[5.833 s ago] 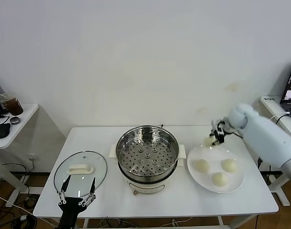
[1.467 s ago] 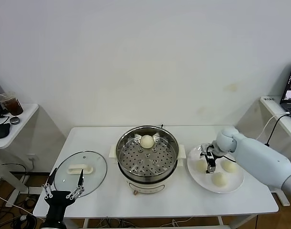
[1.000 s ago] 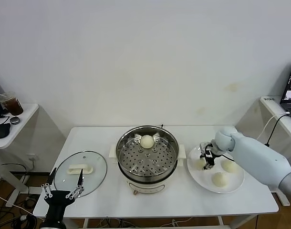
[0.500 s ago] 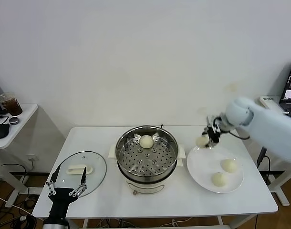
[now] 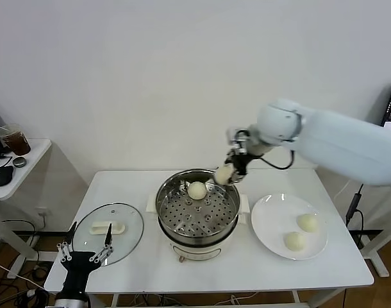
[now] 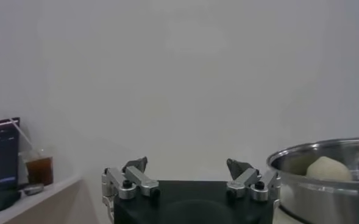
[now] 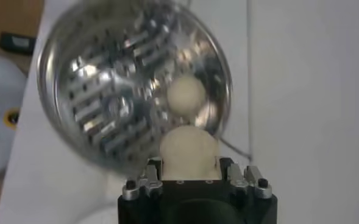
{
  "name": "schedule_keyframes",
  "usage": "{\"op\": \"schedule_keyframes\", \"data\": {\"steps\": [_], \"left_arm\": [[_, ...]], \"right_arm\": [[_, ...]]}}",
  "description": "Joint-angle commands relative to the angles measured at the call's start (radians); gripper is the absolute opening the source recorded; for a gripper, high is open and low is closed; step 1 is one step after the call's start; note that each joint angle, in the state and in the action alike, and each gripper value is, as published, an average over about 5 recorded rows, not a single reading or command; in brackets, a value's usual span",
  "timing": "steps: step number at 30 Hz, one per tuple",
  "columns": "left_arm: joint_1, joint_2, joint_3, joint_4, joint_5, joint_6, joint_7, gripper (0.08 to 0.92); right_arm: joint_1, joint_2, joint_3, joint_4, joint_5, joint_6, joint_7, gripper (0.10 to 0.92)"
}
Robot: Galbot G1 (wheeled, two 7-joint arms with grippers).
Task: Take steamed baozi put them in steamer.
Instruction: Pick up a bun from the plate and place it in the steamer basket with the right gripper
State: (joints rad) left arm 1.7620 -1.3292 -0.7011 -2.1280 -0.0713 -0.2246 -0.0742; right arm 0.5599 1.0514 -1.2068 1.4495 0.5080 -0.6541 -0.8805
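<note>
While the right gripper (image 5: 229, 171) pinches one baozi (image 5: 222, 174) between its fingers, it hangs above the far right rim of the steamer (image 5: 198, 205), so the step in hand is the carry-and-place. In the right wrist view the held bun sits squarely between the two fingers, with the perforated floor and a bun already placed (image 7: 186, 94) below it.

Placement procedure, as judged from this position:

1. Bring the held bun further over the basket before lowering. At present it is over the rim, not the floor; a release here risks the bun striking the steel edge and rolling onto the table (image 5: 118, 186).
2. Choose bare perforated floor well apart from the bun already lying at the far side of the basket (image 5: 197, 190). The near and middle floor is free, and two more buns (image 5: 307, 222) (image 5: 293, 240) wait on the white plate (image 5: 266, 224), so leave room for them.
3. Lower until the bun is just above the floor, then part the fingers. The dough looks soft; keep the grip no tighter than it is, and avoid dropping from height.
4. Lift straight up to clear the steamer wall.

The left gripper (image 5: 86, 253) is raised above the near left table edge, fingers spread wide and holding nothing, just beside the glass lid (image 5: 108, 232).
</note>
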Motion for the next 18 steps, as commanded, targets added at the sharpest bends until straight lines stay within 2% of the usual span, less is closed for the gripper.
{"op": "schedule_keyframes", "data": {"steps": [1, 18], "left_arm": [[-0.001, -0.003, -0.015, 0.002, 0.015, 0.002, -0.001, 0.823], [-0.015, -0.003, -0.021, 0.022, 0.008, -0.001, -0.001, 0.823]], "right_arm": [[-0.118, 0.26, -0.022, -0.136, 0.057, -0.074, 0.081, 0.551], [-0.187, 0.358, -0.005, -0.273, -0.008, -0.073, 0.104, 0.569]]}}
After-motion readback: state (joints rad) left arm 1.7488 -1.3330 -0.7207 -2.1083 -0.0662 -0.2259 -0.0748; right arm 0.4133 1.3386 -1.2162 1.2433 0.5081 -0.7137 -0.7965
